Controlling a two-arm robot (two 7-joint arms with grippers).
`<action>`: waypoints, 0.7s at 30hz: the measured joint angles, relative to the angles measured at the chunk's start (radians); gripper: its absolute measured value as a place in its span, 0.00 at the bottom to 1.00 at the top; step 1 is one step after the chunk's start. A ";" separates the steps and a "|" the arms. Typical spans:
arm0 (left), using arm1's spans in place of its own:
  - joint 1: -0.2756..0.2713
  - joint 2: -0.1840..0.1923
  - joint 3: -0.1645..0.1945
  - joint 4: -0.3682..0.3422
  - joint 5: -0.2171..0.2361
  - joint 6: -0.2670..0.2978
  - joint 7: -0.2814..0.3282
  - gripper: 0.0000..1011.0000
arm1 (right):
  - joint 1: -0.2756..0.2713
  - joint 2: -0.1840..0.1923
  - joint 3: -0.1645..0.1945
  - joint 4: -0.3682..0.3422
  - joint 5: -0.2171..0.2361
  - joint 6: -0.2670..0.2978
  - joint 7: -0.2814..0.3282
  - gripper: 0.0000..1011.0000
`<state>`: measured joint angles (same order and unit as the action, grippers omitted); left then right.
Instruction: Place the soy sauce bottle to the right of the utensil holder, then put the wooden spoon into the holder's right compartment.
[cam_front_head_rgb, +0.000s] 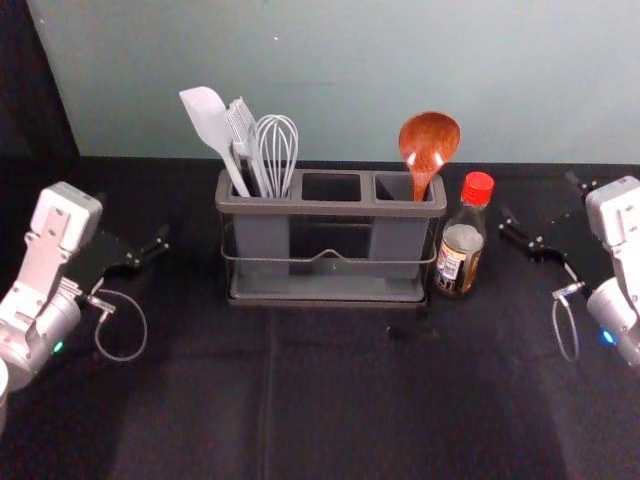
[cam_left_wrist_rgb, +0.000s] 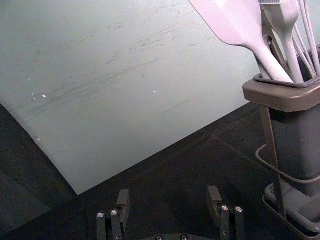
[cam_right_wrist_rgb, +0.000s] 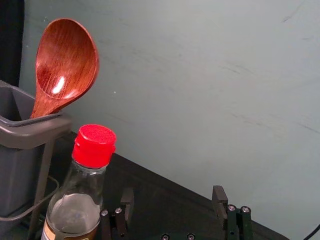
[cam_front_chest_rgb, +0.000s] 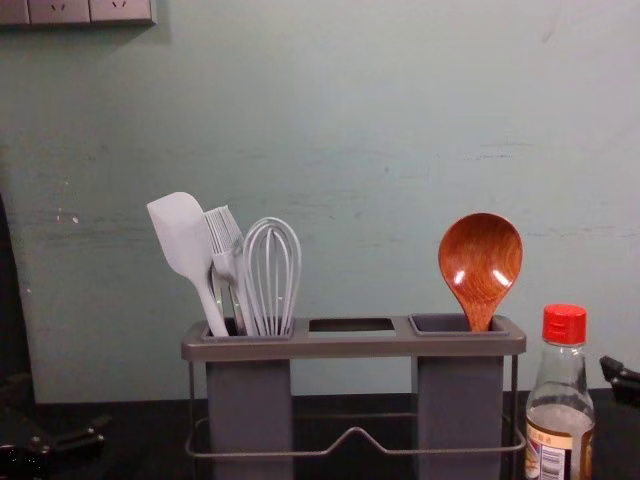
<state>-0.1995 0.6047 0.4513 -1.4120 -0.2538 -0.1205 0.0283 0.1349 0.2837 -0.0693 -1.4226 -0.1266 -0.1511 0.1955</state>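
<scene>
So the holder (cam_front_head_rgb: 324, 208) stands upright on the desk (cam_front_head_rgb: 330, 400), and the spoon (cam_front_head_rgb: 428, 142) is in its right compartment (cam_front_chest_rgb: 459, 400), bowl up and poking well above the rim, handle down inside. Can't tell how deep the handle goes.

The bottle (cam_front_head_rgb: 462, 245) is upright just to the right of the holder, really close to it. I can't tell if they actually touch. It's see-through glass with a red cap (cam_front_head_rgb: 477, 188) and a label (cam_front_chest_rgb: 552, 444) with a barcode low on the side. No clue how full it is.

Over in the holder's left compartment (cam_front_chest_rgb: 250, 405) there's a white bunch: spatula (cam_front_chest_rgb: 180, 232) leaning out to the left, brush (cam_front_chest_rgb: 226, 240) next to it, then the whisk (cam_front_chest_rgb: 272, 265) on the side nearer the holder's middle. A middle opening (cam_front_head_rgb: 331, 187) sits between the two compartments, and a wire rail (cam_front_chest_rgb: 385, 452) runs across the holder's front.

Left end effector (cam_front_head_rgb: 133, 218) is out to the left of the holder, well apart from it, spread open and gripping nothing. Right end effector (cam_front_head_rgb: 538, 197) is to the right of the holder, past the bottle, also wide open with nothing in its grip.
</scene>
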 joint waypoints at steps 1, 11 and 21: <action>0.000 0.000 0.000 0.000 0.000 0.000 0.000 0.99 | 0.003 -0.001 -0.003 0.006 0.002 -0.001 0.000 0.99; 0.000 0.000 0.000 0.000 0.000 0.000 0.000 0.99 | 0.011 -0.008 -0.015 0.019 -0.001 -0.002 -0.018 0.99; 0.000 0.000 0.000 0.000 0.000 0.000 0.000 0.99 | 0.010 -0.007 -0.015 0.019 -0.003 -0.002 -0.018 0.99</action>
<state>-0.1995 0.6047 0.4514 -1.4120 -0.2539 -0.1205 0.0283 0.1453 0.2766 -0.0840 -1.4036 -0.1296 -0.1532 0.1780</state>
